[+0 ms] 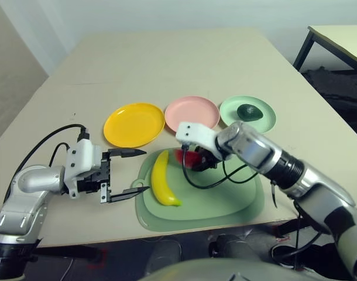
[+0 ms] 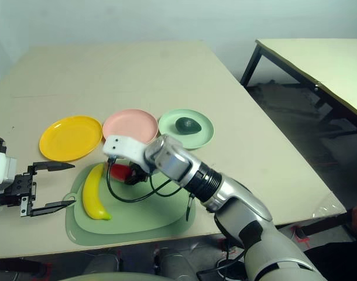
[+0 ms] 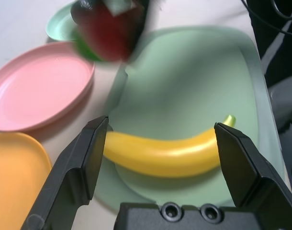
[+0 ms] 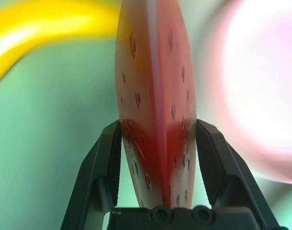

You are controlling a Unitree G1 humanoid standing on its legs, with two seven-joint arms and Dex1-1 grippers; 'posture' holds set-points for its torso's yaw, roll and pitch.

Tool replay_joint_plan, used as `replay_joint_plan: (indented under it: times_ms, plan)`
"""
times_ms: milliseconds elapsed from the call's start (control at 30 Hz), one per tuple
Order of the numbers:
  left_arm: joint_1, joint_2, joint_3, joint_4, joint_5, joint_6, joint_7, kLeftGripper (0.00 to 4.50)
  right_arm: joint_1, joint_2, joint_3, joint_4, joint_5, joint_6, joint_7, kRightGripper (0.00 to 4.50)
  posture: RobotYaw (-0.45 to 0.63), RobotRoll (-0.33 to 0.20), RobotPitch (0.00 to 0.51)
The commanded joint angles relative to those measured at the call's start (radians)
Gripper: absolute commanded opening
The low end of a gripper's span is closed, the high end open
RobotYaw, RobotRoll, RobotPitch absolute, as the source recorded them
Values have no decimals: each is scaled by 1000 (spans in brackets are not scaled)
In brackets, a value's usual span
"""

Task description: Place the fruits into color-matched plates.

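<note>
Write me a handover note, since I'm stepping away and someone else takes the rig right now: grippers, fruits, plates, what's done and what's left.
Right gripper: jaws shut on the watermelon wedge, held above the cutting mat, near the pink plate.
Left gripper: jaws open, holding nothing, beside the mat's handle end, facing the banana.
Done: the avocado lies in the mint green plate.
Left: set the watermelon in the pink plate; move the banana, lying on the mat, to the yellow plate, which holds no fruit.
</note>
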Motion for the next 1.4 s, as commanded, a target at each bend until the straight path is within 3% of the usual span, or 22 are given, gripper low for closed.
replay_joint_plan:
  times_ms: [33, 267, 567, 700, 900, 1400]
  plan:
    - [0, -5, -3, 5, -5, 9, 3, 4500, -80, 42, -73, 186, -20, -127, -36, 2413, 89, 0, 28]
    - [10, -3, 0, -6, 0, 10, 7, 4500, -162, 237, -146, 686, -101, -451, -196, 2413, 97, 0, 36]
    - [36, -1, 7, -27, -1, 13, 15, 4500, -194, 354, -177, 1042, -207, -681, -318, 2413, 110, 0, 46]
    - [44, -2, 8, -30, 0, 10, 17, 4500, -204, 361, -187, 1093, -243, -722, -331, 2413, 112, 0, 45]
    - [36, -6, 0, -26, 0, 11, 21, 4500, -220, 346, -217, 1097, -270, -742, -320, 4444, 102, 0, 40]
    - [-63, -56, 30, -53, -70, 313, 288, 4500, -219, 286, -246, 974, -293, -737, -234, 4482, 103, 0, 31]
